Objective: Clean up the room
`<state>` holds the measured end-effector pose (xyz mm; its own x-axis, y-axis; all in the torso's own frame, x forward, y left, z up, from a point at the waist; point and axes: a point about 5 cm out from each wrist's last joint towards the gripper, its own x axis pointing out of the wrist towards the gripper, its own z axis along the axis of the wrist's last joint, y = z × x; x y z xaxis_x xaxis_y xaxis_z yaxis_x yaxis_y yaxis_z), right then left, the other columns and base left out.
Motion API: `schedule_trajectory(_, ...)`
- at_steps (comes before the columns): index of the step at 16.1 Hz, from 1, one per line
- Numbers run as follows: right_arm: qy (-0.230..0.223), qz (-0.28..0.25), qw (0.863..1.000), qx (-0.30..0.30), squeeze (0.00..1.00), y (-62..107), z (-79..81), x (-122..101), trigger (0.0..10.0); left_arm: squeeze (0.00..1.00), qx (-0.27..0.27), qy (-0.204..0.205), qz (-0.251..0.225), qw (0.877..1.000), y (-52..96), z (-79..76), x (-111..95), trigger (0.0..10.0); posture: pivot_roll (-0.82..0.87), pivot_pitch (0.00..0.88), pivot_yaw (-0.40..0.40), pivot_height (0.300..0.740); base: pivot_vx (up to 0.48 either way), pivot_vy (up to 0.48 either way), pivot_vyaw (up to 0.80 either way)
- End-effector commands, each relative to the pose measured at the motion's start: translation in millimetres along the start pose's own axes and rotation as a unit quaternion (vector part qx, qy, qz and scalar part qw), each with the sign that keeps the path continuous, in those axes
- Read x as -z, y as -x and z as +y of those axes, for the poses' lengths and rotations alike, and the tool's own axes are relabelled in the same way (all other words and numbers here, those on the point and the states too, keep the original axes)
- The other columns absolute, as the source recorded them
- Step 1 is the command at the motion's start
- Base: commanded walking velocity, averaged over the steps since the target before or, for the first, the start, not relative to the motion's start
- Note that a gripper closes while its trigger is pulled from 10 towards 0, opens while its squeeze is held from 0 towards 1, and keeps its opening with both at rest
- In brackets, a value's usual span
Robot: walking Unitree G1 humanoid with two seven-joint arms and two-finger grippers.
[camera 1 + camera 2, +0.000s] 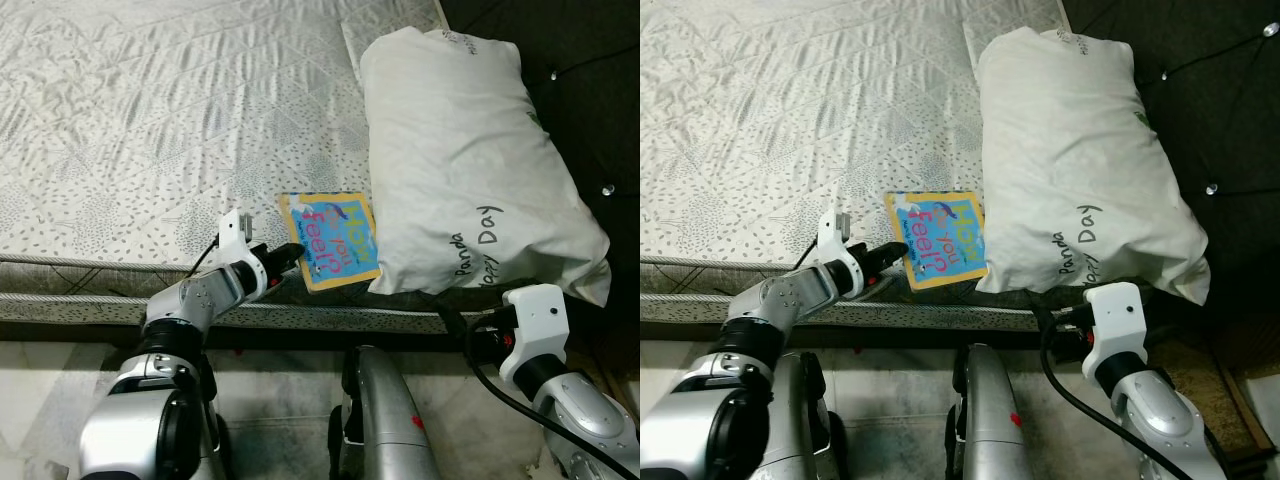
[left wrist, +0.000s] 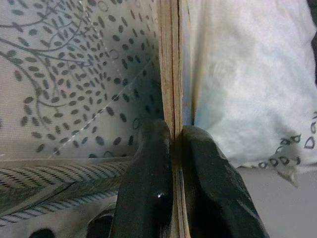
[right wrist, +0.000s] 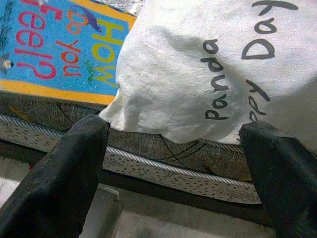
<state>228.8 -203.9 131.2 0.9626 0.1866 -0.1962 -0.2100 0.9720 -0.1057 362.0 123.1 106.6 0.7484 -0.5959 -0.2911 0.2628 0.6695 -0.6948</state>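
Observation:
A thin board book with a blue cover and yellow border lies at the mattress's near edge. Its right side is tucked against a white pillow printed "Panda Happy Day". My left gripper is shut on the book's left edge; the left wrist view shows both black fingers pinching the book's edge. My right gripper is open just below the pillow's near end, off the mattress edge, with nothing between its fingers.
The grey patterned mattress stretches away to the left and back. Its piped side runs across in front of me. A dark upholstered area lies right of the pillow. Pale tiled floor sits below.

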Motion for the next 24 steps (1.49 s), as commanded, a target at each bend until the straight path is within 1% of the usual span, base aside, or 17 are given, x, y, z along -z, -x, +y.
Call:
schedule_trajectory(1,0.002,0.006,1.0,0.005,0.0,1.6,-1.0,3.0,10.0,0.0,-0.016,-0.001,0.033,0.999,1.3,9.6,13.2,10.0,-0.18,0.257,-0.137,0.57,0.0,0.0,0.0)
schedule_trajectory(2,0.001,0.006,1.0,0.006,0.0,2.1,-1.2,4.0,10.0,0.0,-0.037,-0.019,0.035,0.999,6.7,18.9,10.7,10.0,-0.17,0.257,-0.136,0.57,0.0,0.0,0.0)
schedule_trajectory(3,0.001,0.006,1.0,0.007,0.0,2.4,-1.4,4.3,10.0,0.0,-0.042,-0.023,0.035,0.998,9.0,22.0,9.1,10.0,-0.17,0.258,-0.134,0.57,0.0,0.0,0.0)
schedule_trajectory(5,0.002,0.007,1.0,0.009,0.0,2.7,-1.6,4.8,10.0,0.0,-0.07,-0.032,0.017,0.997,17.7,33.1,-0.7,10.0,-0.17,0.257,-0.131,0.57,0.0,0.0,0.0)
schedule_trajectory(6,0.002,0.006,1.0,0.01,0.0,2.1,-1.3,4.7,10.0,0.0,-0.096,-0.045,0.004,0.994,23.4,40.6,-7.6,10.0,-0.17,0.256,-0.131,0.57,0.0,0.0,0.0)
schedule_trajectory(9,0.002,0.004,1.0,0.01,0.0,1.5,-1.1,4.6,10.0,0.0,-0.125,-0.064,-0.014,0.99,31.8,49.6,-18.3,10.0,-0.17,0.255,-0.134,0.57,0.0,0.0,0.0)
schedule_trajectory(10,0.002,0.003,1.0,0.01,0.0,0.9,-1.2,4.4,10.0,0.0,-0.143,-0.074,-0.033,0.986,39.1,54.9,-29.0,10.0,-0.17,0.255,-0.134,0.57,0.0,0.0,0.0)
schedule_trajectory(11,0.002,0.003,1.0,0.01,0.0,0.9,-1.2,4.4,10.0,0.0,-0.143,-0.074,-0.033,0.986,39.1,54.9,-29.0,10.0,-0.17,0.255,-0.134,0.57,0.0,0.0,0.0)
schedule_trajectory(13,0.002,0.002,1.0,0.011,0.0,-0.1,-1.1,4.0,10.0,0.0,-0.163,-0.091,-0.043,0.982,47.1,60.6,-38.0,10.0,-0.17,0.252,-0.136,0.57,0.0,0.0,0.0)
schedule_trajectory(14,0.002,0.001,1.0,0.01,0.0,-1.2,-0.8,3.2,10.0,0.12,-0.175,-0.112,-0.043,0.977,52.3,64.4,-43.7,10.0,-0.17,0.249,-0.136,0.57,0.0,0.0,0.0)
schedule_trajectory(15,0.003,-0.001,1.0,0.011,0.0,-2.4,-0.6,2.6,10.0,1.0,-0.182,-0.123,-0.044,0.975,55.0,66.0,-47.9,10.0,-0.17,0.247,-0.136,0.57,0.0,0.0,0.0)
schedule_trajectory(17,0.003,-0.003,1.0,0.011,0.0,-4.2,-0.4,2.2,10.0,1.0,-0.206,-0.15,-0.049,0.966,56.9,67.9,-52.7,10.0,-0.17,0.241,-0.134,0.57,0.0,0.0,0.0)
schedule_trajectory(20,0.002,-0.007,1.0,0.012,0.0,-7.3,0.5,1.2,10.0,1.0,-0.259,-0.205,-0.069,0.941,61.8,71.6,-62.5,10.0,-0.16,0.231,-0.132,0.57,0.0,0.0,0.0)
schedule_trajectory(22,0.001,-0.01,1.0,0.011,0.0,-10.1,1.1,0.9,10.0,1.0,-0.282,-0.221,-0.085,0.93,65.6,73.8,-67.5,10.0,-0.16,0.222,-0.13,0.57,0.0,0.0,0.0)
schedule_trajectory(24,-0.001,-0.013,1.0,0.012,0.0,-12.5,1.6,0.8,10.0,1.0,-0.3,-0.224,-0.111,0.921,71.4,75.6,-74.9,10.0,-0.15,0.207,-0.124,0.57,0.0,0.0,0.0)
